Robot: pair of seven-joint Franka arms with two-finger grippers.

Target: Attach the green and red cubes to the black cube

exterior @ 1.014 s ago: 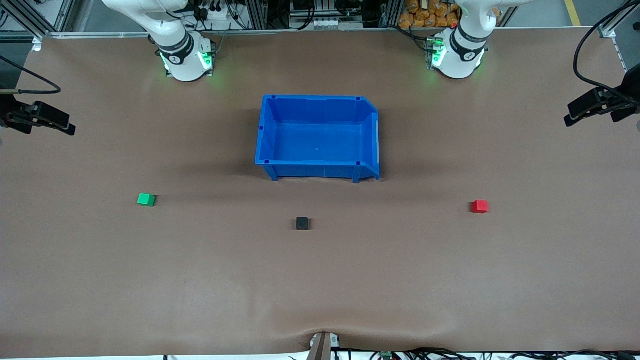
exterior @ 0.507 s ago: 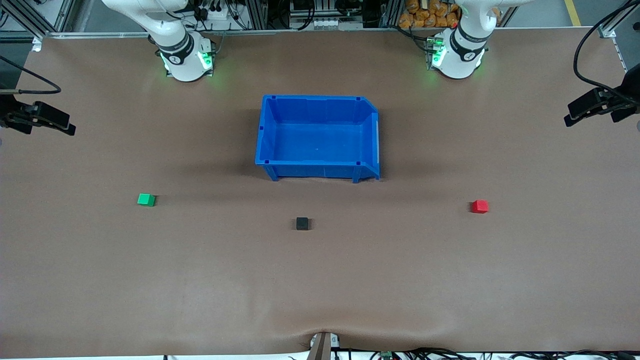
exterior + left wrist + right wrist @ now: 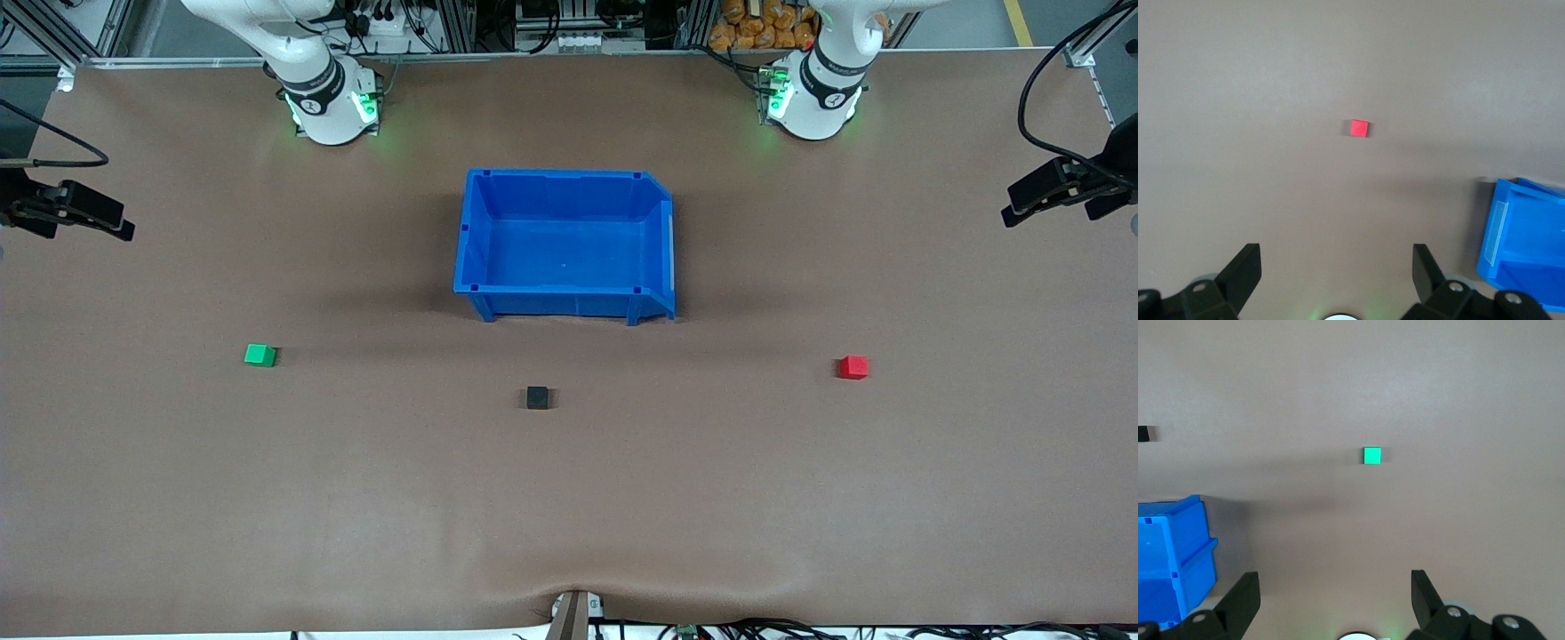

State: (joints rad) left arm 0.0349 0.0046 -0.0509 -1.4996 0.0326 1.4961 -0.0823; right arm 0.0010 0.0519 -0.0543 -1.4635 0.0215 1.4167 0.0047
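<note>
Both end effectors, left (image 3: 1331, 267) and right (image 3: 1331, 587), hang spread high above table; drop straight onto red cube (image 3: 853, 366) and green cube (image 3: 260, 356), at black cube's (image 3: 537, 396) 3 and 9 o'clock.

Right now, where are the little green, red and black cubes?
green cube (image 3: 260, 356): front view, on its top face.
red cube (image 3: 853, 366): front view, on its top face.
black cube (image 3: 537, 397): front view, on its top face.
</note>
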